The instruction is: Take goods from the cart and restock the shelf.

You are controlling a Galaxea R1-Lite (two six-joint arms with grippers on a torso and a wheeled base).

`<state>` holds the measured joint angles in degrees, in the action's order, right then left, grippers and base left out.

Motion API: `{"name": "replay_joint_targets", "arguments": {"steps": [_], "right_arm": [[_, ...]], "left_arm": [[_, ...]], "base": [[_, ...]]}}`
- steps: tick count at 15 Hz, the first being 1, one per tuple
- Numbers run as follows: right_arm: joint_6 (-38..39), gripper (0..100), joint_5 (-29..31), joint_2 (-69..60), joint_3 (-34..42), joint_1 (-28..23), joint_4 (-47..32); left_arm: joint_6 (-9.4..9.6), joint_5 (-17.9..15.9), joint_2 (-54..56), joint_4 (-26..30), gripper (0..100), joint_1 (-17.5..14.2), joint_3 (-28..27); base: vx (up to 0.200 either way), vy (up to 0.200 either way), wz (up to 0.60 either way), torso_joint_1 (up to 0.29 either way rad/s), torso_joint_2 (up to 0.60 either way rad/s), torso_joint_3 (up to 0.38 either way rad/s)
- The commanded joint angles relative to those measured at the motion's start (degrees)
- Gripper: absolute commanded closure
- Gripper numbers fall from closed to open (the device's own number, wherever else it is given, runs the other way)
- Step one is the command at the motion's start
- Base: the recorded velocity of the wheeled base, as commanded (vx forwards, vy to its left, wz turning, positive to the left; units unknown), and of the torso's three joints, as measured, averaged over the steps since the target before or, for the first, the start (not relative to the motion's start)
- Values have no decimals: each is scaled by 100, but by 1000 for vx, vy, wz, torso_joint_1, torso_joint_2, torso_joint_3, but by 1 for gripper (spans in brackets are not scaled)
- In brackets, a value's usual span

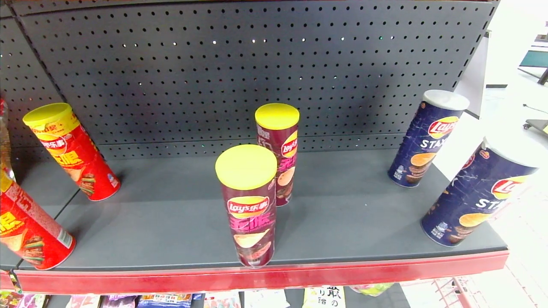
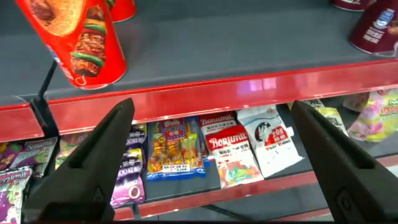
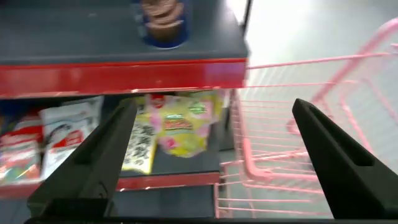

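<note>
Shelf (image 1: 351, 205) carries lidded chip cans standing: two red (image 1: 72, 152), two maroon (image 1: 250, 205), two blue (image 1: 426, 139); left hand (image 2: 212, 106) and right hand (image 3: 216, 104) spread wide, gripping nothing; pink cart (image 3: 311, 60) beside shelf.

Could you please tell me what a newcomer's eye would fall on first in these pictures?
Most likely the bright colours standing in pairs on the grey shelf: red tubes at its left, yellow-lidded maroon tubes in the middle, white-lidded navy tubes at its right. Next would come the pink wire cart beside the shelf's right end.
</note>
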<state>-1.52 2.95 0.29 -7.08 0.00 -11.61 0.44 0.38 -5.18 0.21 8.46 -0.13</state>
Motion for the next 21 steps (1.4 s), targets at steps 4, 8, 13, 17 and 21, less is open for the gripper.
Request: {"name": "replay_joint_targets", "arguments": {"steps": [4,8,13,17,21], "right_arm": [[205,0,-1033,-20,304,0,545],[794,0,311,155,418,-79,835],[38,0,-752,59,497,-44,1055],[82,0,-453,-20,699,0,1152],[117,0,-576,-20,708,0,1161]], "left_arm": [[9,-3,-9,-3,0,-2,13],[0,-3,-9,-3,0,-2,13],[0,6,-9,-3,0,-2,13],[0,-3,-9,-3,0,-2,13],[9,-3,-9,-3,0,-2,13]], "base": [[0,0,0,0,0,0],[0,0,0,0,0,0],[0,0,0,0,0,0],[0,0,0,0,0,0],[-150,0,0,8,5,3]]}}
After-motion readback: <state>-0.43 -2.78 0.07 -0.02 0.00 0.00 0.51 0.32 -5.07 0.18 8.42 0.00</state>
